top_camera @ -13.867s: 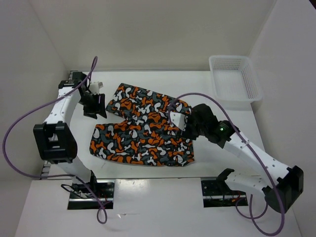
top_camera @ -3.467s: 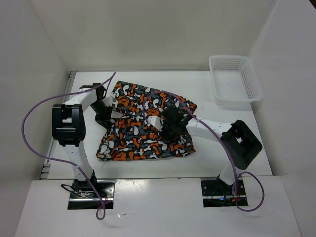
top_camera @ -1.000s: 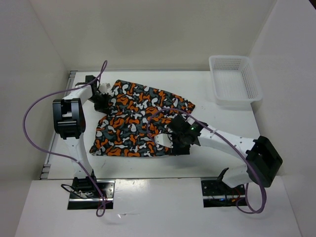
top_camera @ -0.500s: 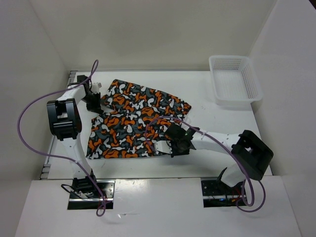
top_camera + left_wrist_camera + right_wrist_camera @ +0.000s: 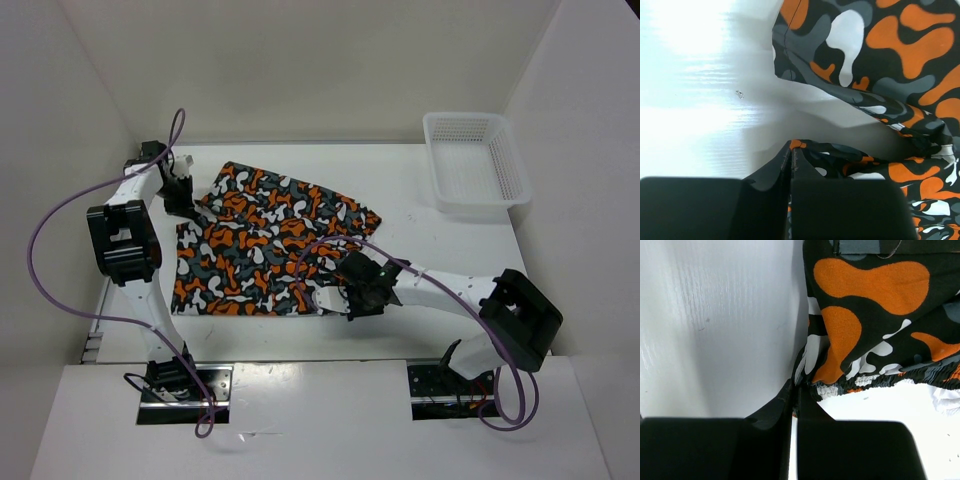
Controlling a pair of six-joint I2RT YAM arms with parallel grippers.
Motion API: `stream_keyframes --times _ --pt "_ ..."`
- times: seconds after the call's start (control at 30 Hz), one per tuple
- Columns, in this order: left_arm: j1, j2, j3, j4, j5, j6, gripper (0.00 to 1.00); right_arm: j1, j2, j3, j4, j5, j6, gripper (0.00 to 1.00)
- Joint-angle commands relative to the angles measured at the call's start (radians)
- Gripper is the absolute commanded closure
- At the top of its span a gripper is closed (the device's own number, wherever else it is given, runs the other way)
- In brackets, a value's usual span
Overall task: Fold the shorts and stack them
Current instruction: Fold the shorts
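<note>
Well, the white counter (image 5: 450,260) takes up most of the view. The shorts (image 5: 260,250) lie spread over its left and middle part, flat in the main but rumpled at the left, by the gap between the legs. No tidy fold is made yet. To my eye the cloth is gripped at two well-separated spots, the near leg's inner corner on the left and the near right edge. That way it can be drawn taut and smoothed, or one side can be carried over the other. Holding it at one spot only would let the soft fabric bunch.

Off in the far right corner stands the white mesh basket (image 5: 463,117), well apart from the cloth. I take it to be waiting for the stacking.

Now the smaller parts. The left claw (image 5: 180,200) sits at the near leg's inner corner, midway along the left side of the shorts. Its own camera shows the left claw (image 5: 791,155) with its fingers pressed together. A thin edge of the printed cloth is caught at their tips, and a slack fold trails away to the right.

The right claw (image 5: 335,298) is down at the near right edge. Close up, the right claw (image 5: 795,387) also has its fingers pressed together. It appears to pinch the corner beside the gathered elastic band, low against the counter.
</note>
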Motion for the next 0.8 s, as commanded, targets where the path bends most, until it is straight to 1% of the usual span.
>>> stream_keyframes --times 0.0,0.03,0.07,0.1,0.13,0.17,0.2,0.23,0.27,0.37,0.57,0.63,0.7,0.73,0.77 --pt "0.023 -0.015 0.058 0.071 -0.097 0.007 0.99 0.006 -0.02 -0.004 -0.143 -0.011 0.005 1.0" --pt "0.023 -0.005 0.058 0.071 -0.097 0.007 0.97 0.006 -0.02 -0.004 -0.143 -0.02 0.005 0.95" --pt "0.023 -0.005 0.047 0.057 -0.097 0.007 0.95 0.006 -0.029 -0.004 -0.143 -0.021 0.015 0.87" --pt "0.023 -0.005 0.032 0.045 -0.097 0.007 0.83 0.006 -0.029 -0.004 -0.122 -0.021 0.034 0.78" --pt "0.023 -0.005 0.02 0.045 -0.097 0.007 0.75 0.006 -0.029 0.005 -0.112 -0.01 0.044 0.66" --pt "0.023 -0.005 0.007 0.045 -0.097 0.007 0.68 0.006 -0.029 0.019 -0.112 -0.01 0.055 0.49" --pt "0.023 -0.014 -0.005 0.045 -0.088 0.007 0.64 0.006 -0.029 0.028 -0.099 -0.01 0.066 0.43" --pt "0.023 -0.026 -0.026 0.045 -0.088 0.007 0.55 0.006 -0.029 0.053 -0.086 -0.023 0.087 0.39" --pt "0.023 -0.037 -0.026 0.045 -0.088 0.007 0.5 0.006 -0.029 0.067 -0.086 -0.024 0.1 0.35" --pt "0.023 -0.06 -0.036 0.045 -0.088 0.007 0.4 0.006 -0.029 0.129 -0.046 -0.043 0.155 0.3" --pt "0.023 -0.142 0.026 0.035 -0.088 0.007 0.36 0.006 -0.068 0.287 0.021 -0.086 0.279 0.3" --pt "0.023 -0.172 0.035 0.035 -0.123 0.007 0.36 0.006 -0.089 0.337 0.079 -0.086 0.322 0.3" --pt "0.023 -0.198 0.035 0.066 -0.132 0.007 0.34 -0.017 -0.079 0.376 0.125 -0.068 0.385 0.31" --pt "0.023 -0.209 0.055 0.075 -0.117 0.007 0.33 -0.031 -0.065 0.39 0.174 -0.057 0.408 0.31" --pt "0.023 -0.195 0.072 0.075 -0.103 0.007 0.31 -0.072 -0.049 0.404 0.197 -0.057 0.442 0.31"
